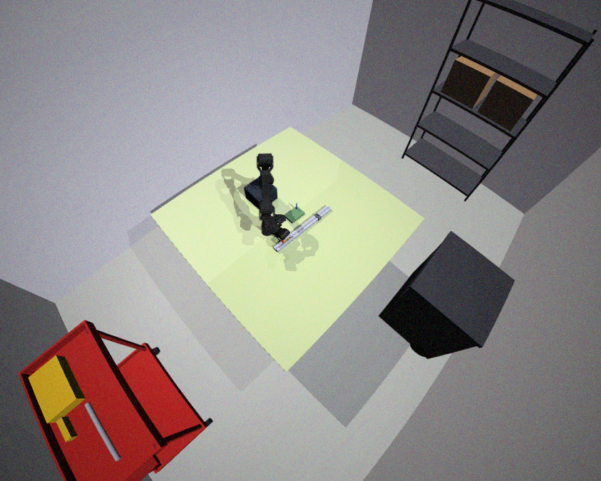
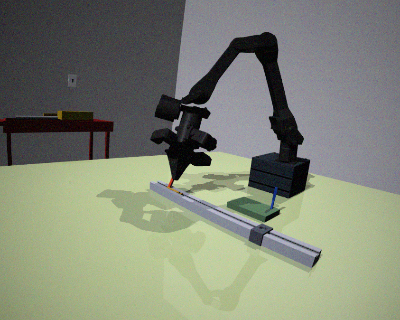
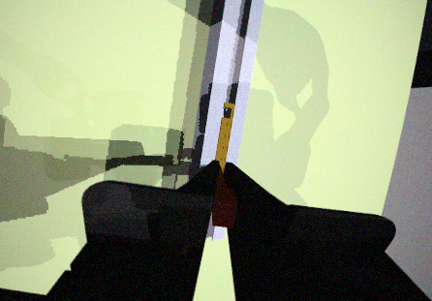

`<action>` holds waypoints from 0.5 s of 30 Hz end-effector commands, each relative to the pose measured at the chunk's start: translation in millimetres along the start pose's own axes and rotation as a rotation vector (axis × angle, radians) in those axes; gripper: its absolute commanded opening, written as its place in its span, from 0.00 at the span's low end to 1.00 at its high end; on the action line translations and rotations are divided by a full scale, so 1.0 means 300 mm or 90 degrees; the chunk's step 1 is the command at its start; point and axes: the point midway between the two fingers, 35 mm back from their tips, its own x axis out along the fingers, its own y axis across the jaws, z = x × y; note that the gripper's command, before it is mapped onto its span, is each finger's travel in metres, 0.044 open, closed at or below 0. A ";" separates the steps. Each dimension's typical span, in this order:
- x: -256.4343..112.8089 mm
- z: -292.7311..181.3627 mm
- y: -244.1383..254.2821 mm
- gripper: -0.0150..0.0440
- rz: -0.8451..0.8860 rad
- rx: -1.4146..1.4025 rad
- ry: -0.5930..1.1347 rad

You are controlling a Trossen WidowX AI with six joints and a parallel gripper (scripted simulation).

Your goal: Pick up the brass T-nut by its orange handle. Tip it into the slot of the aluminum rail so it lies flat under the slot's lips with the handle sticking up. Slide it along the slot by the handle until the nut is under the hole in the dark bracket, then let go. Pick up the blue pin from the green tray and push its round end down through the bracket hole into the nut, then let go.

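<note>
Orange Handle Held Tight, Nut at the Slot

From the top, the black end effector (image 1: 283, 238) (image 2: 175, 179) (image 3: 221, 167) is low over one end of the silver rail (image 1: 301, 228) (image 2: 220, 217) (image 3: 223, 55). The dark bracket (image 1: 317, 216) (image 2: 261, 234) is near the other end. The green tray (image 1: 294, 215) (image 2: 249, 206) sits beside the rail on the counter (image 1: 321, 305) (image 2: 55, 275) (image 3: 358, 121), and the blue pin (image 1: 296, 205) (image 2: 274, 198) is there too.

From the outside, the end effector is almost closed, with the orange handle (image 2: 170, 183) (image 3: 225, 210) pinched in it. The handle leans. The brass nut (image 2: 175, 190) (image 3: 224, 137) is at the top of the slot, far from the bracket. The pin stands up in the tray, tipped a little.

From the wrist, the handle is between the two fingertips. The nut lines up with the slot, but I cannot tell if it is all the way under the lips.

So picking up the nut is done, and tipping it in looks partly done. Sliding it to the bracket, letting go and pushing the pin in are left.
</note>
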 end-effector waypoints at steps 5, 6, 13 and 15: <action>-0.003 -0.006 -0.014 0.00 0.010 0.002 0.005; -0.003 -0.006 -0.015 0.00 0.012 0.002 0.005; -0.003 -0.006 -0.018 0.00 0.023 0.005 0.005; -0.003 -0.006 -0.019 0.00 0.026 0.006 0.005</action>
